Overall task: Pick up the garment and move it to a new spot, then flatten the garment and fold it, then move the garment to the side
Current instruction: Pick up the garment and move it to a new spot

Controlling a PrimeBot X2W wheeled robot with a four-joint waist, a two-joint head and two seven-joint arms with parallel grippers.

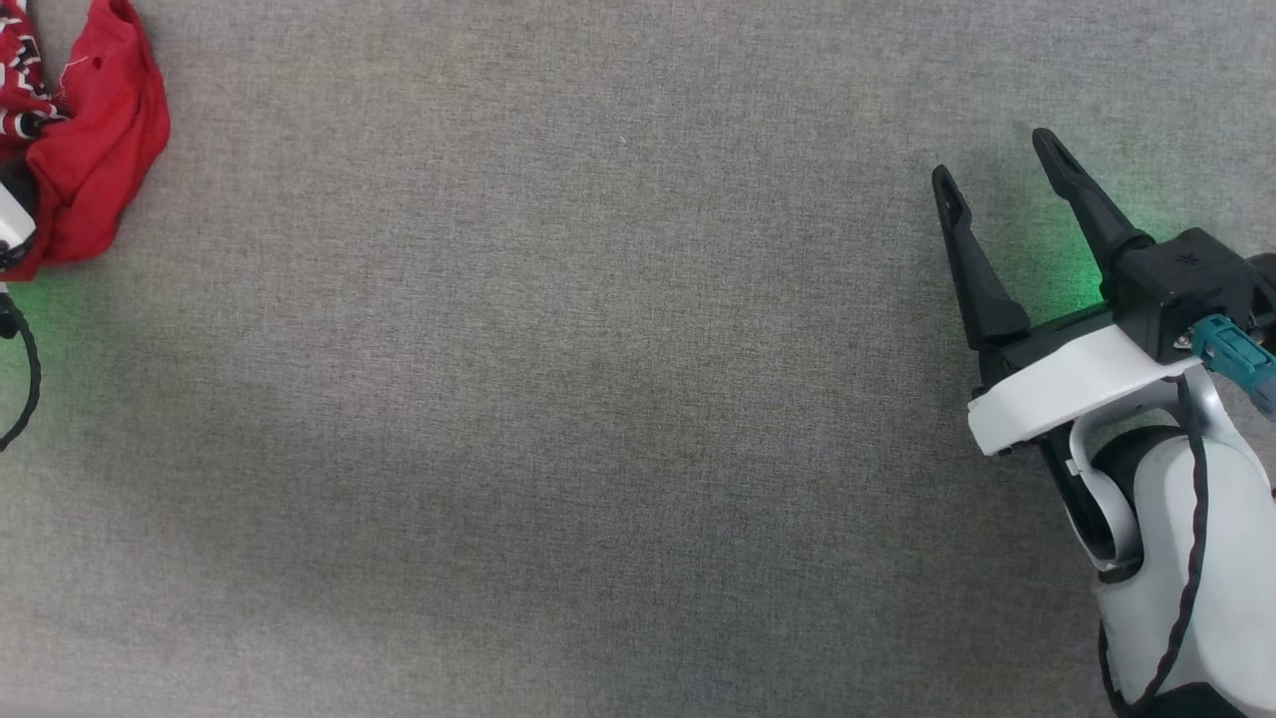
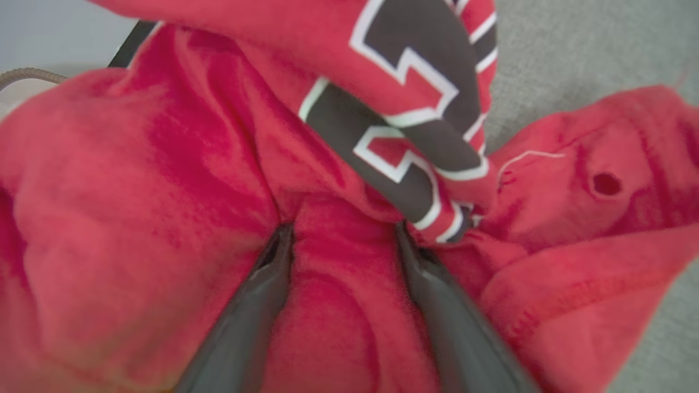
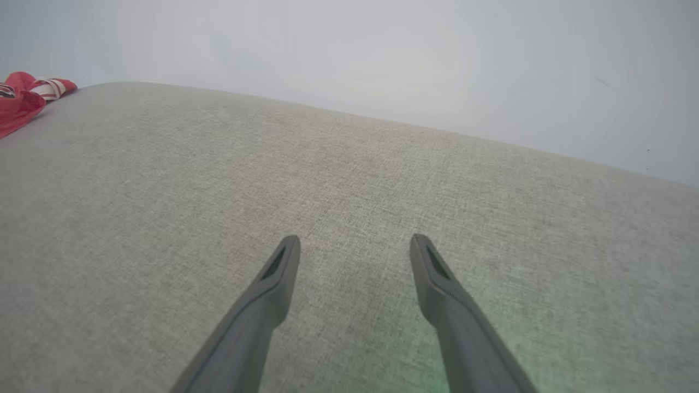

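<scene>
The garment (image 1: 100,150) lies crumpled at the far left of the head view, red with a bit of striped trim showing. In the left wrist view the garment (image 2: 136,191) is bunched up, its black white-outlined numerals (image 2: 415,109) twisted on top. My left gripper (image 2: 344,229) is pushed into the cloth, its two fingers wide apart with a red fold between them. My right gripper (image 1: 992,157) hovers open over bare surface at the far right, far from the garment. From the right wrist view the gripper (image 3: 355,240) holds nothing, and the garment (image 3: 22,98) is a small red heap at the far left.
A grey cloth-covered surface (image 1: 598,399) spreads between the two arms. Its far edge (image 3: 382,123) meets a pale wall. A black cable (image 1: 30,379) loops at the left edge, below the left arm's white casing (image 1: 10,224).
</scene>
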